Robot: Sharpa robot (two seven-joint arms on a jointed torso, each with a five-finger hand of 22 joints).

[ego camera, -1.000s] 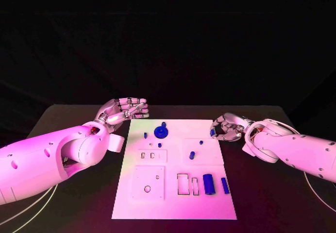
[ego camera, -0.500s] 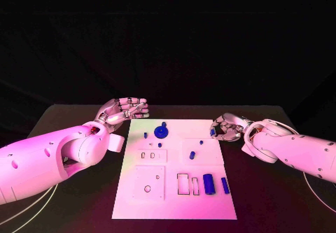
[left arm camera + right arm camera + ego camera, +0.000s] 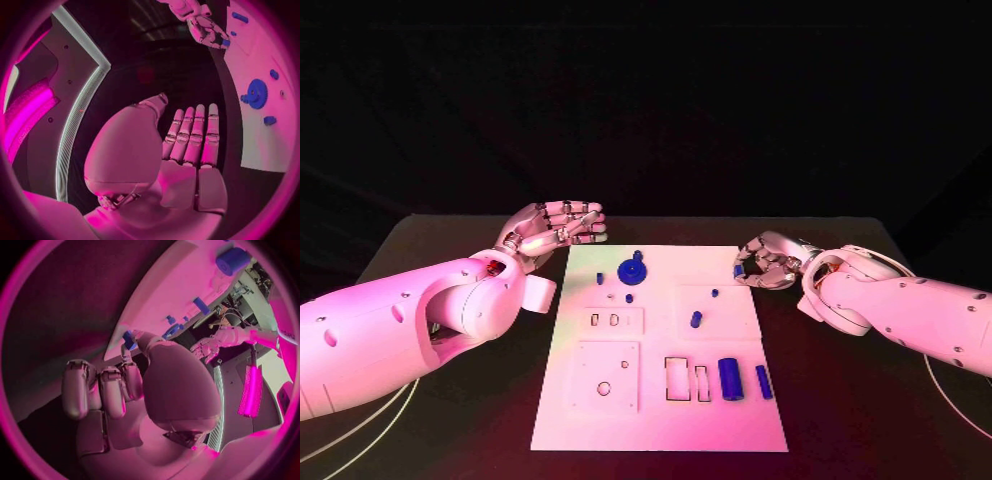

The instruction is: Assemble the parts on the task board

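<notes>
Task board (image 3: 661, 400): right hand (image 3: 769, 262) at right edge, apparently pinching blue part (image 3: 738, 271); left hand (image 3: 557, 228) empty, fingers apart.

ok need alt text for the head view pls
A white task board lies mid-table between two white robot arms. The right hand pinches a small blue part at the board's far right edge, while the left hand hovers empty beside its far left corner. A blue gear, pegs and cylinders sit on the board.

We see a dark table (image 3: 473, 420) with rounded far corners. Past the table's far edge, a black backdrop (image 3: 646, 100). Off the table's near left corner, thin pale cables (image 3: 358, 425) trail; another cable (image 3: 956, 400) off its right side.
</notes>
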